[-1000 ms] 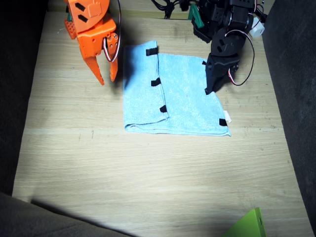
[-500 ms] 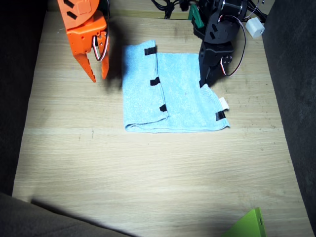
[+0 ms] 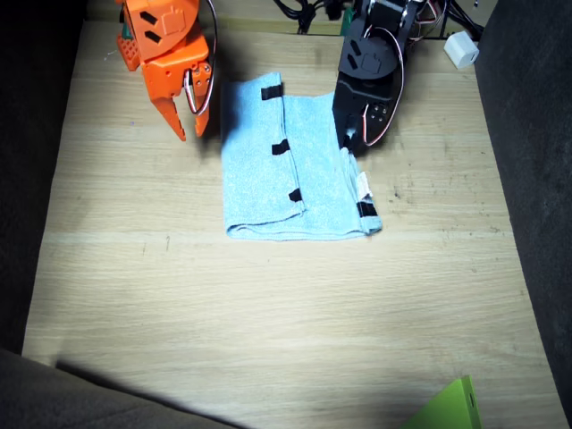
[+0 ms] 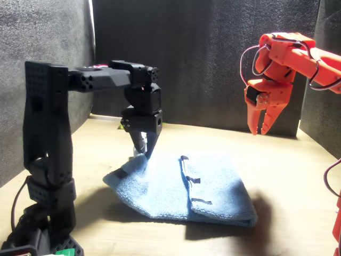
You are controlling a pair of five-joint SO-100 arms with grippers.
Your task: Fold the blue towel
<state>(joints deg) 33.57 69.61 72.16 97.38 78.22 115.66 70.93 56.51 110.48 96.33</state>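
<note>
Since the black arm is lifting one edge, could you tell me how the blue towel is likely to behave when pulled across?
The blue towel is probably floppy: in the front view the edge held by the left gripper rises while the rest stays flat. Its terry surface likely grips the table, so it may bunch rather than slide. It looks light.

Blue towel: I see light turquoise terry cloth, partly folded, lying on the table's far half. One side is already laid flat over the middle; the opposite edge is lifted. Short black tape marks along edges.
</note>
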